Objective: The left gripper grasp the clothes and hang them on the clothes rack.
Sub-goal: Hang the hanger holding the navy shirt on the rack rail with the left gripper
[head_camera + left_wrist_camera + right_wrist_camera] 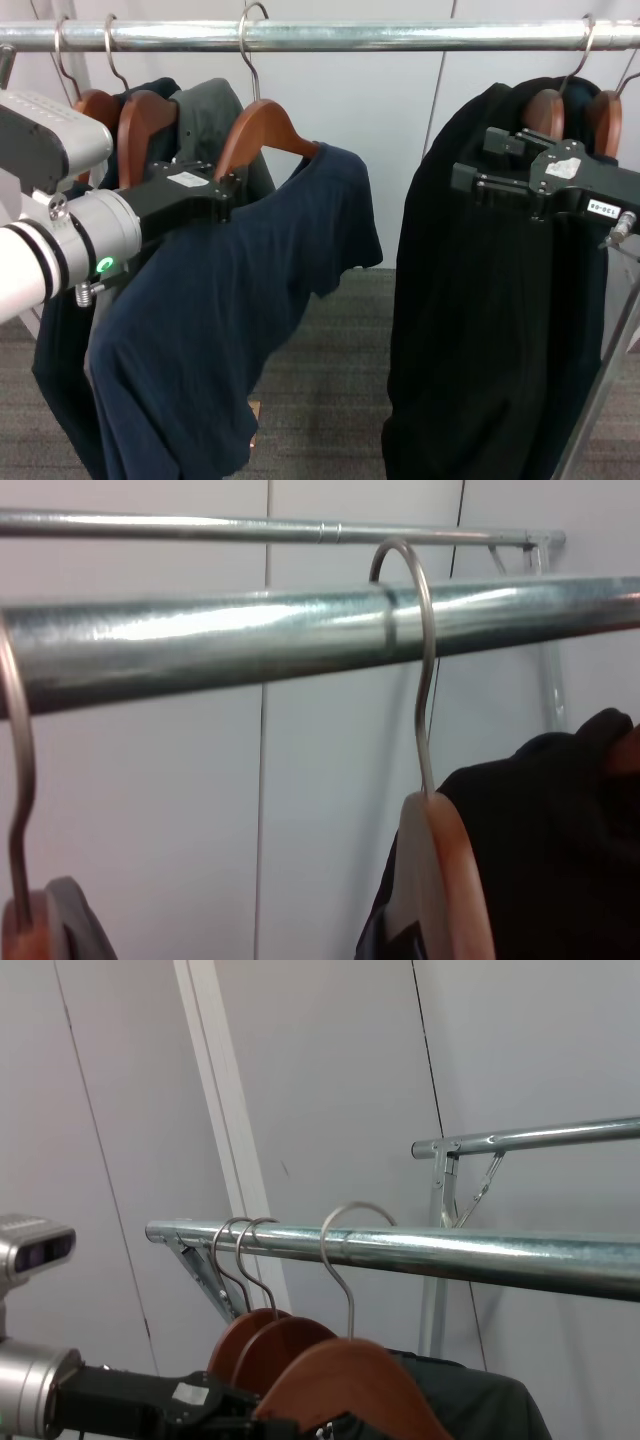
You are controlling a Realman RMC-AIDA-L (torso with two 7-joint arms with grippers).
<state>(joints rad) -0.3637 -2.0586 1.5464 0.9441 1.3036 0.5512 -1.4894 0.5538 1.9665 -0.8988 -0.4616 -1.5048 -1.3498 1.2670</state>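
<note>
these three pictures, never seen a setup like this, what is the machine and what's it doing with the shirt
It is a two-armed robot. The wide picture comes from a camera on its head; the other two come from cameras on its wrists, looking up at the clothes rack.

The left pincer is at the wooden hanger of the clothes, a navy shirt. Its hook is over the rail. The pincer is clamped on the hanger.

The right pincer hangs idle in front of the black garments. A grey jacket hangs behind the shirt.
</note>
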